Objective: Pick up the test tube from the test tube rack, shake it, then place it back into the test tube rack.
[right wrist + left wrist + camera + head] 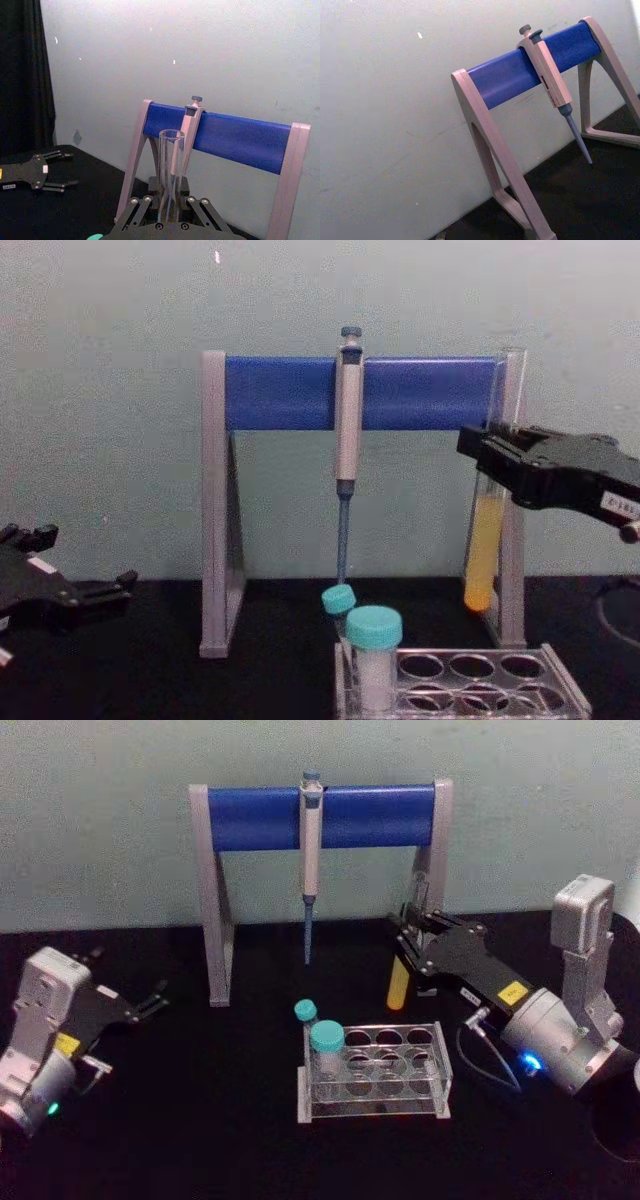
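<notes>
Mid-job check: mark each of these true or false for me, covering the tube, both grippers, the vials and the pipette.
1. The test tube stands in the test tube rack. False: the right gripper holds it raised, clear of the rack, near the pipette stand's right leg.
2. The left gripper is open and holds nothing. True.
3. Two teal-capped vials stand at the rack's left end. True.
4. The pipette lies on the table. False: it hangs from the stand's blue bar.
</notes>
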